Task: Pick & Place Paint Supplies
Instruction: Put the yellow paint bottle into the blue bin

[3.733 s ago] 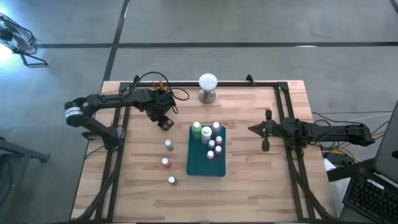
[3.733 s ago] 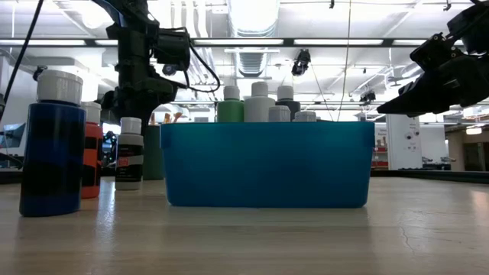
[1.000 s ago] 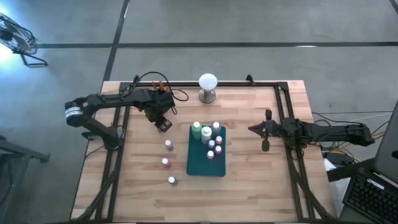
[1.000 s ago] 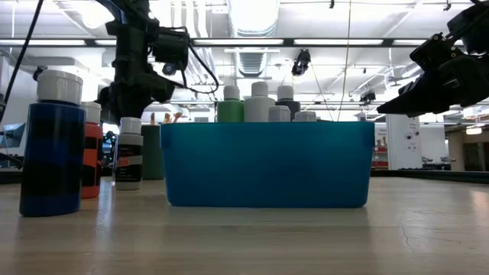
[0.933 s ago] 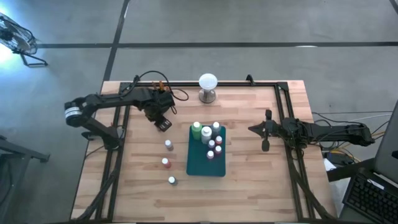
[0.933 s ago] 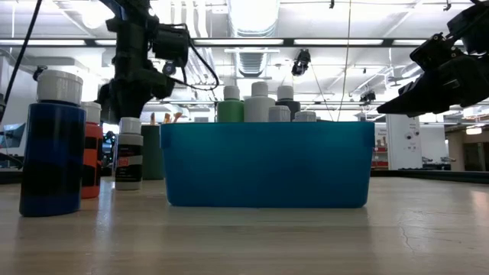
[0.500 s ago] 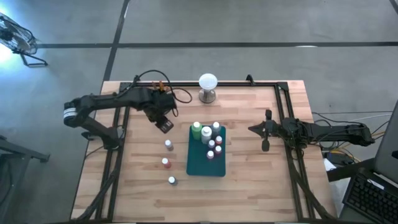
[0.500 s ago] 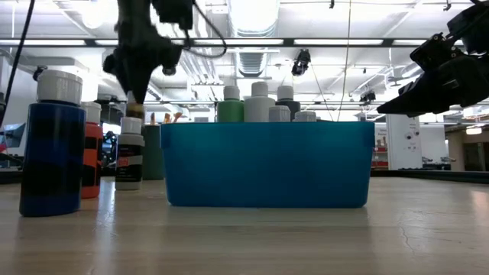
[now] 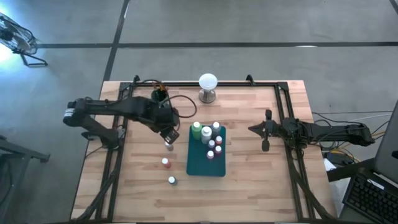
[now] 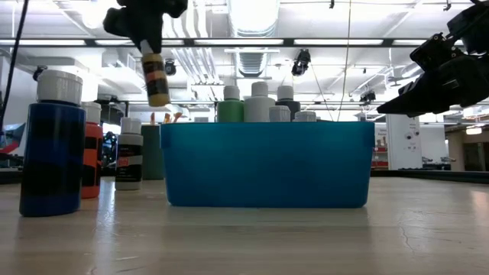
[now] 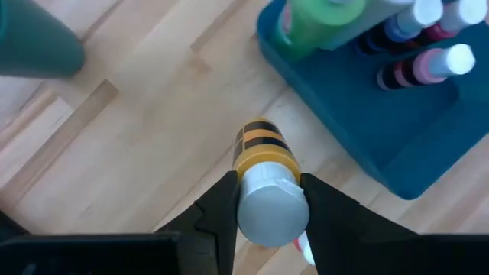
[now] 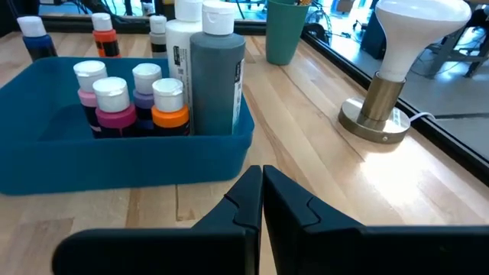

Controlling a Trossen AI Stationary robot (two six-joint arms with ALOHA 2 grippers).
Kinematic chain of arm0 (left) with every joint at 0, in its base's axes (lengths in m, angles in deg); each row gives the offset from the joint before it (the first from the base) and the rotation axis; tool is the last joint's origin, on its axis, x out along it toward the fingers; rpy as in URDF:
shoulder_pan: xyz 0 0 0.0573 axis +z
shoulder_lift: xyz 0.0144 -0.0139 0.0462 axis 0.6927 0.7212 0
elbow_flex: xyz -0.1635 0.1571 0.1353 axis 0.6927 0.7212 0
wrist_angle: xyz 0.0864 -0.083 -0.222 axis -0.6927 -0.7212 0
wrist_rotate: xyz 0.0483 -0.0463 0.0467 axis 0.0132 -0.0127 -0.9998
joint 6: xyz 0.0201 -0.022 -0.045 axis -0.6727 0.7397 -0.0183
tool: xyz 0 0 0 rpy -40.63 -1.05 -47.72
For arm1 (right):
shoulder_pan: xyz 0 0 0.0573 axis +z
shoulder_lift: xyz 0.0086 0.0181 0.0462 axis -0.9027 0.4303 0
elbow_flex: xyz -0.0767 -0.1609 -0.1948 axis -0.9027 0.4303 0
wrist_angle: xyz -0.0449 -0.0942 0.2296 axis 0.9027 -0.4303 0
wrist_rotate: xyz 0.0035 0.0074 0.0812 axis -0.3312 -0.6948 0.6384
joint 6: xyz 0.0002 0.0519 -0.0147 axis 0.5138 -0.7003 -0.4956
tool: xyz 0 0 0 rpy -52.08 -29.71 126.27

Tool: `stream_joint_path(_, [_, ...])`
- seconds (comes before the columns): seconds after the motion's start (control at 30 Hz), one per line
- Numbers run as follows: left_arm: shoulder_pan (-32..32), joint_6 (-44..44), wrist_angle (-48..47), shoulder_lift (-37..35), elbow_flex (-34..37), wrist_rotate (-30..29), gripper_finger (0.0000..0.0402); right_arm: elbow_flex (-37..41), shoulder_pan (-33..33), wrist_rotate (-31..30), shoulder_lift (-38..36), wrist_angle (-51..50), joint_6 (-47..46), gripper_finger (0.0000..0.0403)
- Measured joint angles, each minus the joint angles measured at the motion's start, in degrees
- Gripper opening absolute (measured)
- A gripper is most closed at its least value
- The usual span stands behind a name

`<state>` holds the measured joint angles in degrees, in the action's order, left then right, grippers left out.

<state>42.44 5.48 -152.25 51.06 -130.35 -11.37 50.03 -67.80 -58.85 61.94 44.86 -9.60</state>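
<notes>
Low view shows the yellow-banded bottle (image 10: 157, 78) now lifted off the worktop (image 10: 306, 237), clamped in the left pincer (image 11: 263, 200) beside the teal tray (image 9: 198, 163); placing it inside looks next. Right pincer (image 12: 262, 183) waits, fingers together.

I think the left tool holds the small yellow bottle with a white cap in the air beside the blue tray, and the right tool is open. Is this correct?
Not entirely. The right tool is shut, its fingers pressed together, as the right wrist view shows. The rest stands: the left tool holds the small yellow bottle with a white cap in the air beside the blue tray.
</notes>
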Motion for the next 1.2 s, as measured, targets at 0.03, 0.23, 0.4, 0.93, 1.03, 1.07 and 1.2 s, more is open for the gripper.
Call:
stream_joint_path(0.03, [-0.5, 0.0, 0.2, 0.9, -0.5, 0.0, 0.0123, 0.0, 0.0, 0.0, 0.0, 0.0, -0.1, 0.0008])
stream_joint_path(0.23, [-3.7, -1.3, -0.5, 9.0, -6.6, 0.6, 0.0123, 0.0, 0.0, 0.0, 0.0, 0.0, 0.0, 0.0008])
stream_joint_path(0.4, [-5.0, -4.0, -0.3, 16.1, -12.6, -0.1, 0.0123, 0.0, 0.0, 0.0, 0.0, 0.0, 0.6, 0.0008])
stream_joint_path(0.93, [-3.5, -11.2, -0.2, 27.8, -25.0, 0.1, 0.0123, 0.0, 0.0, 0.0, 0.0, 0.0, 0.6, 0.0008])
stream_joint_path(1.03, [-2.8, -11.3, -0.2, 28.6, -24.7, 1.2, 0.0123, 0.0, 0.0, 0.0, 0.0, 0.0, -0.1, 0.0008])
stream_joint_path(1.07, [-2.6, -11.6, -0.3, 28.9, -24.7, 1.4, 0.0123, 0.0, 0.0, 0.0, 0.0, 0.0, 0.0, 0.0008])
stream_joint_path(1.2, [-2.1, -11.5, -0.2, 30.0, -24.7, 2.4, 0.0123, 0.0, 0.0, 0.0, 0.0, 0.0, 0.4, 0.0008])
